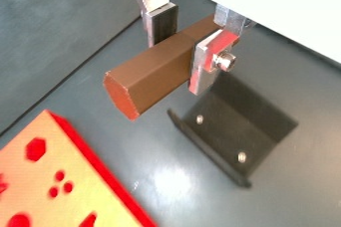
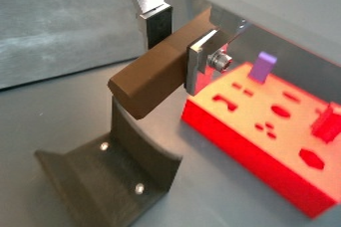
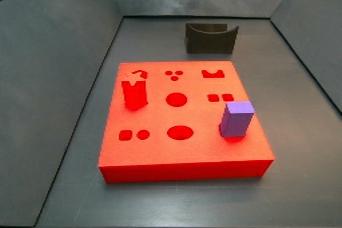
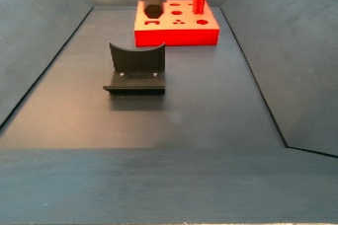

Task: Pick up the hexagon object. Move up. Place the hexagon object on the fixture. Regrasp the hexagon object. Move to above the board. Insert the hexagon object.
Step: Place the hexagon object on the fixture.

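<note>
Two steps appeared complete when you stopped: your gripper [image 1: 186, 40] was raised above the fixture [image 1: 237, 126], its fingers [image 1: 213, 57] clamped on the hexagon object [image 1: 154, 72], which lay roughly level between them. In a side view the fixture [image 3: 210, 38] sat empty beyond the board's [image 3: 181, 167] far edge, with the gripper nearly out of frame. Placing on the fixture, regrasping, moving over the board and inserting were, in my judgement, left to do.
</note>
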{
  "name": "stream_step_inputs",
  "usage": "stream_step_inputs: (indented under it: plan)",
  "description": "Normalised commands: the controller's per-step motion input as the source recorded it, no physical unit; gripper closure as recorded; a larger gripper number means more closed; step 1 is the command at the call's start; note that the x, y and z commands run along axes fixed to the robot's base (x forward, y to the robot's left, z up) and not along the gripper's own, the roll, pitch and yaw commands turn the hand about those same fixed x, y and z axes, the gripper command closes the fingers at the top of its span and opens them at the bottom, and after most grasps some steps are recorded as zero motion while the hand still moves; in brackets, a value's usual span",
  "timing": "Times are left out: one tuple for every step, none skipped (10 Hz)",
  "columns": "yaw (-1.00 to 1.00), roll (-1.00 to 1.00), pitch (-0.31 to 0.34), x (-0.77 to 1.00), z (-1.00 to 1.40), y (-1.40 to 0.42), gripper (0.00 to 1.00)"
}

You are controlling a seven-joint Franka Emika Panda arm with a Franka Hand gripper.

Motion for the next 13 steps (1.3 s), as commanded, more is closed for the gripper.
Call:
stream_step_inputs:
  plan:
    - [-0.13,-1.00,0.070,0.54,-0.01,0.04,1.00]
    - [-0.14,-0.98,0.071,0.45,-0.01,0.04,1.00]
    - [-0.13,-0.87,0.066,0.39,-0.01,0.04,1.00]
    - [-0.11,-0.59,0.049,0.24,-0.01,0.05,1.00]
    - [-0.11,-0.47,0.045,0.18,-0.02,0.05,1.00]
    - [-0.10,-0.26,0.034,0.07,-0.01,0.04,1.00]
    - [-0.08,-1.00,0.195,0.11,-1.00,0.13,1.00]
    - [-0.10,-1.00,0.175,0.12,-1.00,0.14,1.00]
    - [-0.13,-0.95,0.197,0.13,-1.00,0.14,1.00]
    - [-0.16,-0.74,0.179,0.15,-1.00,0.13,1.00]
    - [-0.17,-0.64,0.155,0.15,-1.00,0.14,1.00]
    - [-0.19,-0.47,0.114,0.16,-1.00,0.14,1.00]
    - [-0.19,-0.27,0.067,0.17,-1.00,0.13,1.00]
